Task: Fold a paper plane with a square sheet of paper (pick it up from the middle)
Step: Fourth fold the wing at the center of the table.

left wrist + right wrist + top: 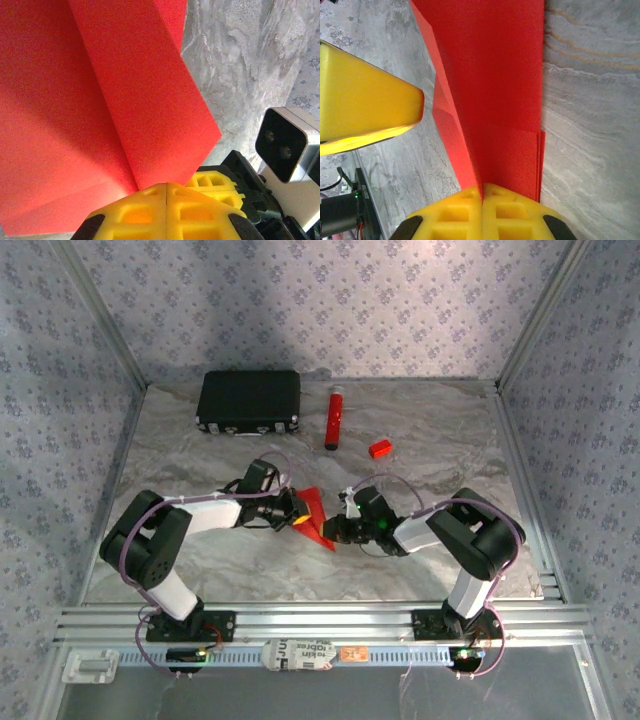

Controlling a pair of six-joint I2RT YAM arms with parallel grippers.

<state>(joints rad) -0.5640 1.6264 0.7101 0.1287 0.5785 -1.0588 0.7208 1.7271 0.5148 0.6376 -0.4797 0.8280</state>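
The paper plane (pixel 314 512) is bright red folded paper with a centre crease, held up between the two arms at mid-table. My left gripper (pixel 297 513) is shut on its left side. In the left wrist view the yellow fingertips (pixel 150 210) press together on the crease of the paper plane (pixel 100 100). My right gripper (pixel 336 531) is shut on the lower right end. In the right wrist view its closed pads (pixel 510 212) pinch the layered edge of the paper plane (pixel 495 75), with the marble table below.
A black rectangular case (pixel 249 400) lies at the back left. A red cylinder tube (pixel 333 418) and a tiny red block (pixel 379 448) sit behind the grippers. The left gripper's yellow finger (pixel 365 105) looms close in the right wrist view. Metal frame posts edge the table.
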